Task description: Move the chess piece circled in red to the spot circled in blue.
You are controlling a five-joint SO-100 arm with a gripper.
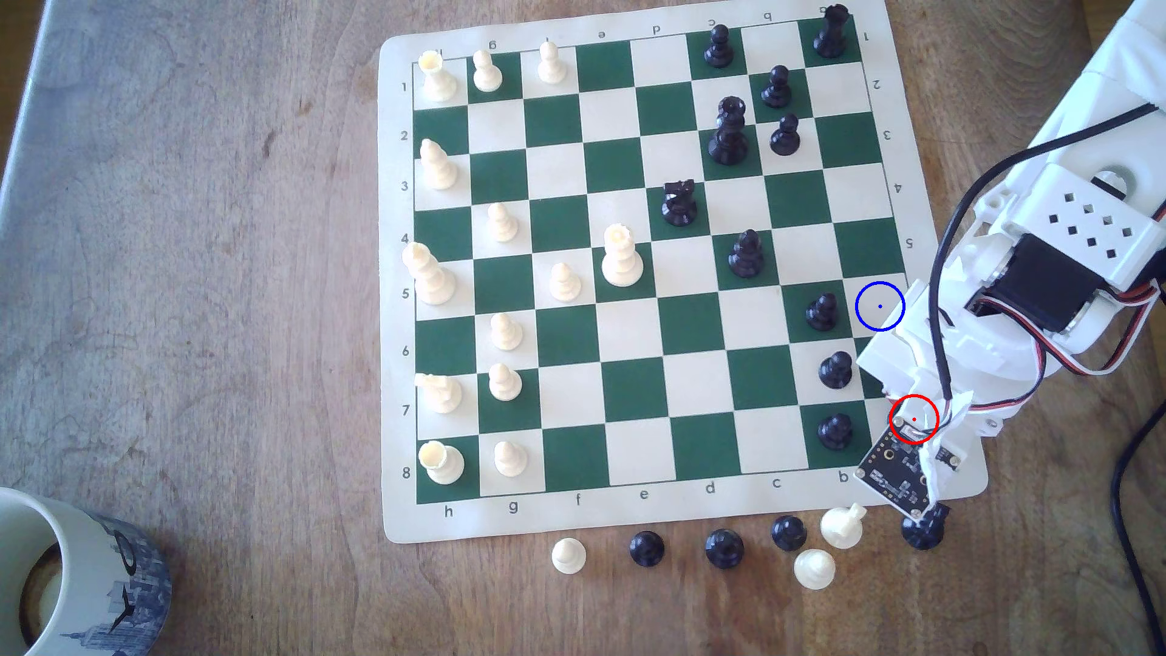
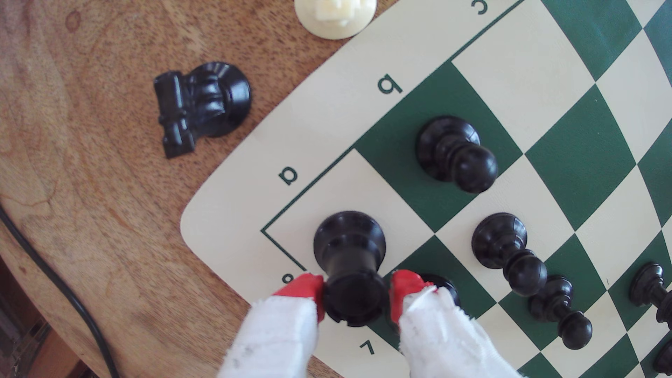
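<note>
Black rook [image 2: 349, 267] on corner cream square; top between closing pincer [image 2: 354, 294] tips

- The wooden table [image 1: 208, 265] that I worked over was brown, worn and streaked.
- A green-and-cream chess mat [image 1: 637, 511] lay flat on it, toward the exterior view's right.
- Seven captured pieces stood on bare wood just below the mat's lower edge: three cream [image 1: 568, 555] and four black [image 1: 647, 547].
- One of these, a black knight [image 2: 203, 105], sat near the mat's corner in my wrist view.
- A patterned mug [image 1: 76, 580] occupied the exterior view's lower left corner.
- A black cable [image 1: 1136, 536] trailed across the wood at the exterior view's right edge.
</note>
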